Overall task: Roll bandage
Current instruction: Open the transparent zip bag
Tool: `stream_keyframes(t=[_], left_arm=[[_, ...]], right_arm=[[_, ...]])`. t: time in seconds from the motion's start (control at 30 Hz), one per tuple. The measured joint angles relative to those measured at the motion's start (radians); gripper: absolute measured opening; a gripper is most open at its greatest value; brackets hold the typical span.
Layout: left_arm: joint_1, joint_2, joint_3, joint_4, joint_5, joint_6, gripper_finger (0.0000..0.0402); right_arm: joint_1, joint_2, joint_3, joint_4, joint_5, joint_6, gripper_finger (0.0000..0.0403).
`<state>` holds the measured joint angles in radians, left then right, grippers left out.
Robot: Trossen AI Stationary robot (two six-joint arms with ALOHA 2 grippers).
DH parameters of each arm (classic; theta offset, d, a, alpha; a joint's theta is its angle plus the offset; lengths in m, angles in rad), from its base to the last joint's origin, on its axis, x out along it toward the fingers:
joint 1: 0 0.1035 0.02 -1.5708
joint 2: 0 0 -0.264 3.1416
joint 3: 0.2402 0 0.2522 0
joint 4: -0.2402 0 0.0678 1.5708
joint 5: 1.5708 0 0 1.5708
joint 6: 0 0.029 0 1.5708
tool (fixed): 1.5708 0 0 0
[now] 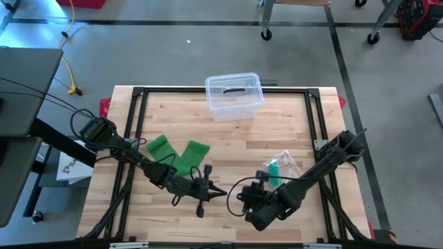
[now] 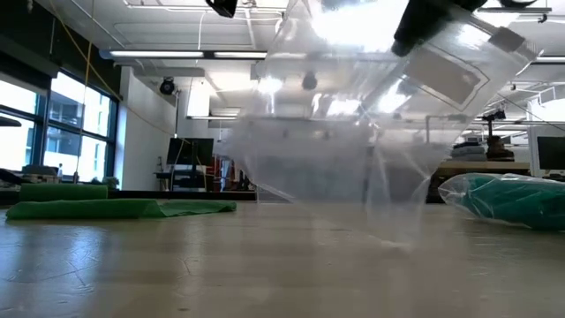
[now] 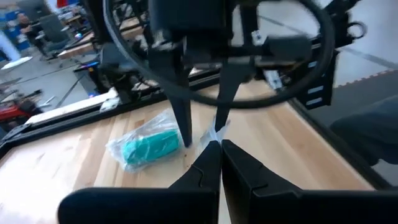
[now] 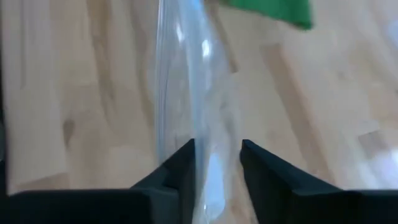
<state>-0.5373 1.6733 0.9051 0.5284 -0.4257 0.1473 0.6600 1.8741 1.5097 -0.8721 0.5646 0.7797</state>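
A green bandage (image 1: 178, 155) lies partly unrolled, flat on the wooden table left of centre; it also shows in the low view (image 2: 106, 208). An empty clear plastic bag (image 2: 353, 132) hangs above the table's near middle. My left gripper (image 1: 216, 193) is shut on it. My right gripper (image 4: 217, 146) faces the left one, open, one finger on either side of the bag's film (image 4: 186, 93). I cannot tell whether these fingers touch the film. My left gripper pinches a bit of the clear bag's upper edge (image 3: 217, 129) between its two shut fingertips, coming in nearly level from the table's left. The bag hangs below the hold, slack and crumpled. Whether its lower end (image 2: 393, 237) touches the table I cannot tell.
A teal roll in a clear wrapper (image 1: 277, 168) lies on the table to the right of the grippers. A clear lidded tub (image 1: 234, 95) stands at the far edge's middle. A black frame (image 1: 138, 104) runs round the tabletop.
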Motion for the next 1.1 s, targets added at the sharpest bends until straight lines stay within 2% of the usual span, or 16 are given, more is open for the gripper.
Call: stream_keyframes(t=[0.2, 0.3, 0.37, 0.43, 0.57, 0.6, 0.63, 0.67, 0.73, 0.8, 0.87, 0.93, 1.1], left_arm=[[0.0, 0.0, 0.0, 0.006, 0.051, -0.008, 0.0014], [0.01, -0.003, 0.0, -0.006, 0.044, -0.013, 0.0049], [0.019, -0.019, 0.0, -0.016, 0.009, -0.013, 0.0078], [0.023, -0.044, 0.0, -0.019, -0.062, -0.015, 0.0108], [0.013, -0.106, 0.0, -0.071, -0.222, -0.013, 0.0152], [0.007, -0.12, 0.0, -0.087, -0.247, -0.012, 0.0159], [0.003, -0.132, 0.0, -0.098, -0.257, -0.009, 0.0164], [-0.002, -0.143, 0.0, -0.107, -0.258, -0.009, 0.0167], [-0.01, -0.152, 0.0, -0.118, -0.261, -0.012, 0.017], [-0.018, -0.15, 0.0, -0.124, -0.26, -0.012, 0.0171], [-0.022, -0.146, 0.0, -0.124, -0.26, -0.012, 0.0172], [-0.027, -0.145, 0.0, -0.131, -0.259, -0.013, 0.0172], [-0.044, -0.148, 0.0, -0.192, -0.272, -0.016, 0.0172]], right_arm=[[-0.005, 0.006, 0.0, 0.092, -0.191, -0.116, 0.0013], [0.003, 0.005, 0.0, 0.143, -0.227, -0.149, 0.0009], [0.005, -0.006, 0.0, 0.091, -0.207, -0.1, 0.0003], [0.005, -0.029, 0.0, -0.055, -0.069, 0.021, 0.0002], [0.021, -0.052, 0.029, -0.478, 0.345, 0.474, 0.0001], [0.028, -0.052, 0.031, -0.545, 0.391, 0.563, 0.0001], [0.03, -0.052, 0.031, -0.573, 0.393, 0.585, 0.0001], [0.03, -0.052, 0.032, -0.571, 0.352, 0.561, 0.0001], [0.02, -0.05, 0.029, -0.522, 0.206, 0.408, 0.0], [0.011, -0.049, 0.005, -0.399, 0.059, 0.223, 0.0], [0.01, -0.045, -0.032, -0.264, -0.03, 0.066, 0.0], [0.006, -0.045, -0.063, -0.178, -0.024, -0.024, 0.0], [-0.045, -0.045, -0.143, -0.205, 0.263, 0.066, 0.0]])
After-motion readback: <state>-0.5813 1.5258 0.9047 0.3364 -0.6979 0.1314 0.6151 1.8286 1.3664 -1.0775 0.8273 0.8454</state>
